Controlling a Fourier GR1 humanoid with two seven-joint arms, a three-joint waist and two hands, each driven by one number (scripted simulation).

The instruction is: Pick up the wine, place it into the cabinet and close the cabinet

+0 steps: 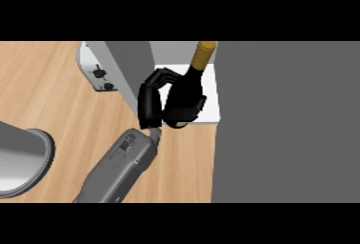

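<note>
Over the white shelf of the cabinet, the wine is held by a black hand that comes up from a grey forearm at the lower edge. Which arm this is cannot be told from the view, though it enters left of centre. Its fingers curl round the dark body of the bottle from the left side, with the thumb side lower, near the base. The bottle lies tilted, its gold neck pointing up and away from the hand, its rounded base toward the wrist. Most of the dark body lies over the white shelf, just right of a grey upright panel. A wide grey face of the cabinet fills the right part of the view, touching the shelf's right edge. Left of the panel stands a pale appliance with two dark knobs. A grey rounded basin shows at the left edge, on the wooden counter. No second hand shows.
</note>
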